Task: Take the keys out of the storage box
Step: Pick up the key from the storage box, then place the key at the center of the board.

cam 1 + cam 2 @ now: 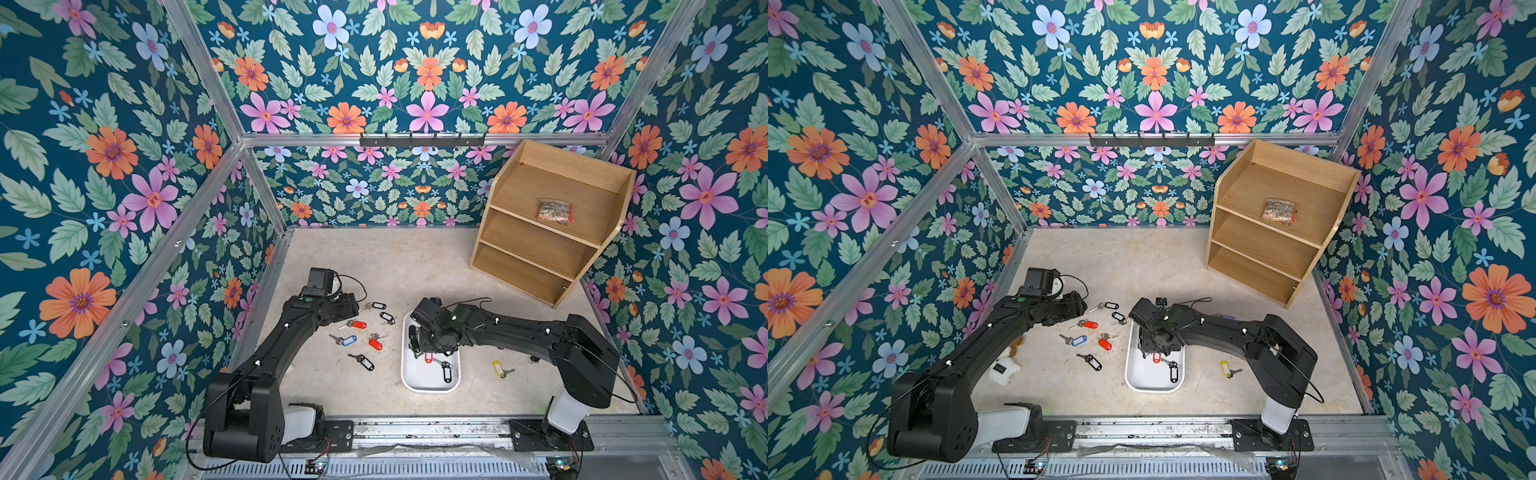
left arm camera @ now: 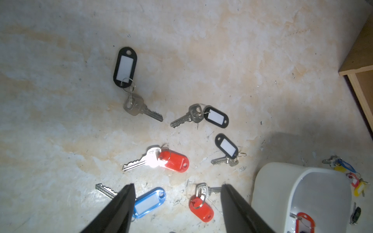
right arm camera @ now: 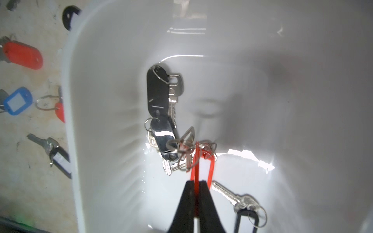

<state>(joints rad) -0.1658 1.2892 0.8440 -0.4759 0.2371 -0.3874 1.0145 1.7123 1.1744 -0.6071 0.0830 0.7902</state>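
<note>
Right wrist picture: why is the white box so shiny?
In the right wrist view, light bounces off the storage box floor as glare beside the red tag; its far wall looks blurry. In the left wrist view, glare whitens one key.

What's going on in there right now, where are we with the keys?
The right gripper is down inside the white storage box, jaws shut on the red tag of a key bunched with black-tagged keys. The left gripper hovers open over the loose keys on the table beside the box. A yellow-tagged key lies on the box's other side. Several are out; a few remain.
</note>
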